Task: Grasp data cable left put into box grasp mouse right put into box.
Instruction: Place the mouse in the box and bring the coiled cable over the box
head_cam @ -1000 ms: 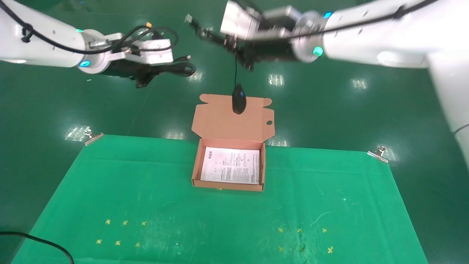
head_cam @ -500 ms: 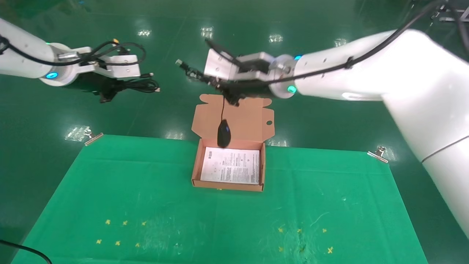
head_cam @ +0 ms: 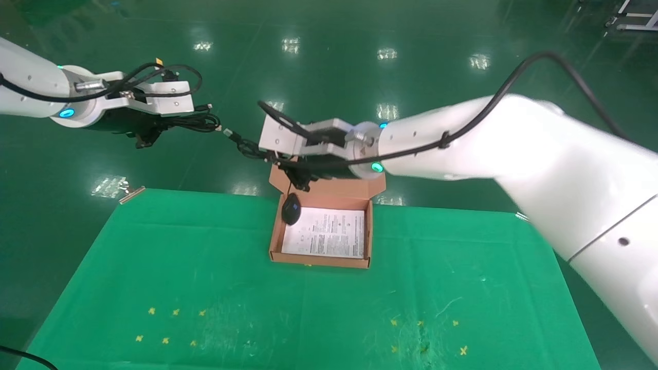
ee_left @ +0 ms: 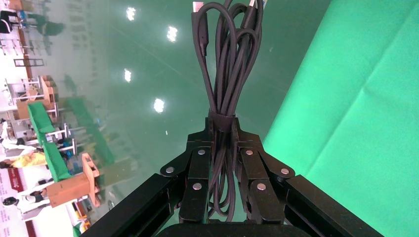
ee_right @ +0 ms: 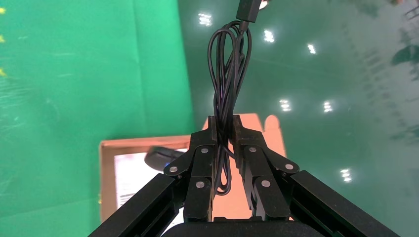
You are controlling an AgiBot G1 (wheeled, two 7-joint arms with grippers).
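Both hands grip: right hand dangles mouse into box.

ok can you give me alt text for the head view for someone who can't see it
The right gripper, shut on the mouse's bundled cord, hangs the black mouse at the far left corner of the open cardboard box on a green cloth. Off to the left, the left gripper holds the data cable above the floor.
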